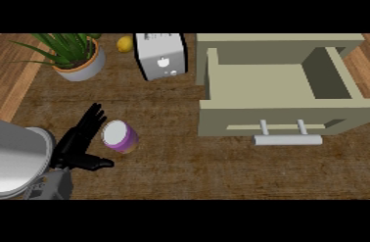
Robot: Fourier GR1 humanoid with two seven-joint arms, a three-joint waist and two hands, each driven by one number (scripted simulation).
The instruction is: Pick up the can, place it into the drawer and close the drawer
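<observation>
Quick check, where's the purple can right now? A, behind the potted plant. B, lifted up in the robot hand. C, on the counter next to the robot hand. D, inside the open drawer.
C: the can stands on the counter just right of the open left robot hand, whose straight fingers are beside it, not curled round it; the drawer is open with nothing in it.

A grey, boxy forearm [22, 157] ends in a black hand [76, 145].
</observation>
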